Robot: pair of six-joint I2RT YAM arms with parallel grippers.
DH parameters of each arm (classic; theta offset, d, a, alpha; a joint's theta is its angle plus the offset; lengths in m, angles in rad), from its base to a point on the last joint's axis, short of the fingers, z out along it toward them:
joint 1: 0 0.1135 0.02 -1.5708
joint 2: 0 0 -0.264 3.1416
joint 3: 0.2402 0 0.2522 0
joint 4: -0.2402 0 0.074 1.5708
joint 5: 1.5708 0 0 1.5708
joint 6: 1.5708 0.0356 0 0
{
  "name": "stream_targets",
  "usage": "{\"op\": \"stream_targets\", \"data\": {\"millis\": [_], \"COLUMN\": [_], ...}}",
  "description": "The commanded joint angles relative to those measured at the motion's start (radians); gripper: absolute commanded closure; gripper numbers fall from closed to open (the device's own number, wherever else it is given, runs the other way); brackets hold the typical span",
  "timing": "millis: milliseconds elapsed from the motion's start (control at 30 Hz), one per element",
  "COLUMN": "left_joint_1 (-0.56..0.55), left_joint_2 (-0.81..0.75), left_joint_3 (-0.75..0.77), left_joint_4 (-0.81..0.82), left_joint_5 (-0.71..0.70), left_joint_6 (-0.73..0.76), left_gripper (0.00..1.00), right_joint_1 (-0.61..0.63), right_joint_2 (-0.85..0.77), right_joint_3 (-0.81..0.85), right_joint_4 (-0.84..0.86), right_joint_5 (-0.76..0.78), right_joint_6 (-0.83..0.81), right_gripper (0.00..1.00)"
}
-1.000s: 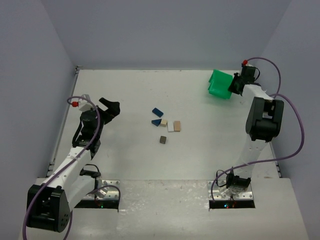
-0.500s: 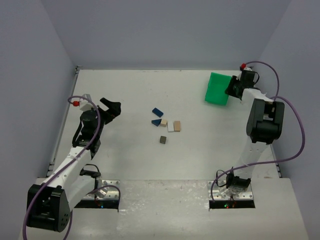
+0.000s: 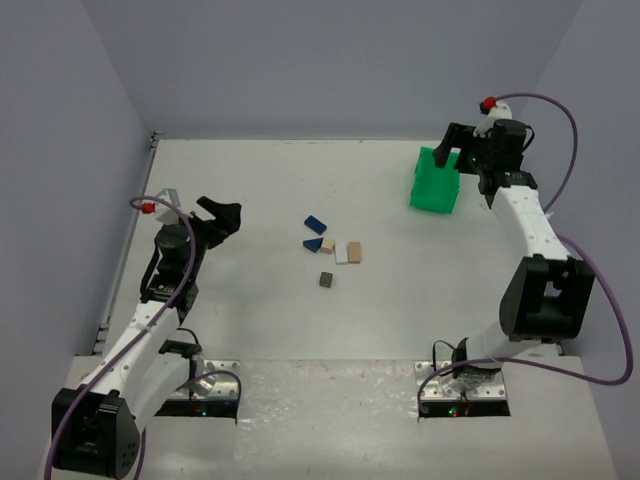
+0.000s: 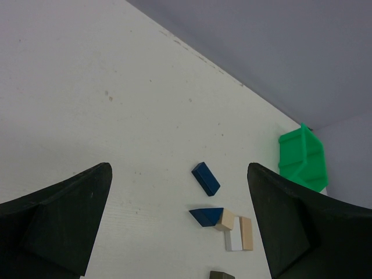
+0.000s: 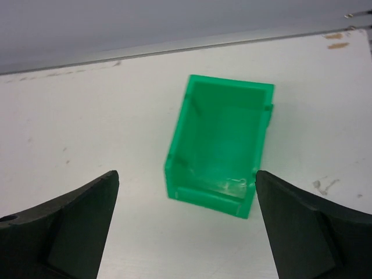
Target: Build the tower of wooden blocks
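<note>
- White scuffed table, boxed in by plain lavender walls.
- Wood blocks for the tower: six small pieces lying flat near the middle of the table, not yet stacked.
- Farthest back and on its own: dark blue bar, set at a slant.
- Just nearer, in one tight cluster: dark blue wedge touching a small tan cube, then a white block and a tan block side by side.
- Nearest the arms, apart from the cluster: dark brownish block.
- Left gripper: fingers spread wide, raised over bare table, left of the blocks and aimed toward them.
- Right gripper: fingers spread wide, raised over the green bin.
- Bin upright with open top, at the far right of the table, well apart from the blocks.
</note>
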Motion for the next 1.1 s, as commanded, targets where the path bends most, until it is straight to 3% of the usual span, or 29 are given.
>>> {"op": "stream_targets", "data": {"millis": [0, 267, 467, 800, 1067], "left_joint_1": [0.006, 0.006, 0.006, 0.006, 0.006], "left_joint_2": [-0.022, 0.03, 0.028, 0.042, 0.062], "left_joint_3": [0.014, 0.023, 0.008, 0.01, 0.016], "left_joint_4": [0.017, 0.037, 0.03, 0.026, 0.027], "left_joint_5": [0.049, 0.122, 0.098, 0.094, 0.095], "left_joint_6": [-0.003, -0.005, -0.003, 0.005, 0.008], "left_gripper": [0.0, 0.0, 0.0, 0.0, 0.0], "right_joint_1": [0.219, 0.555, 0.751, 0.843, 0.843], "right_joint_2": [-0.129, -0.17, 0.014, 0.247, 0.316], "right_joint_3": [-0.07, -0.214, -0.17, -0.068, -0.036], "right_joint_4": [-0.044, -0.06, -0.182, -0.216, -0.154], "right_joint_5": [0.008, 0.172, 0.277, 0.307, 0.315], "right_joint_6": [-0.114, 0.023, -0.107, -0.158, -0.177], "right_gripper": [0.01, 0.01, 0.01, 0.01, 0.13]}}
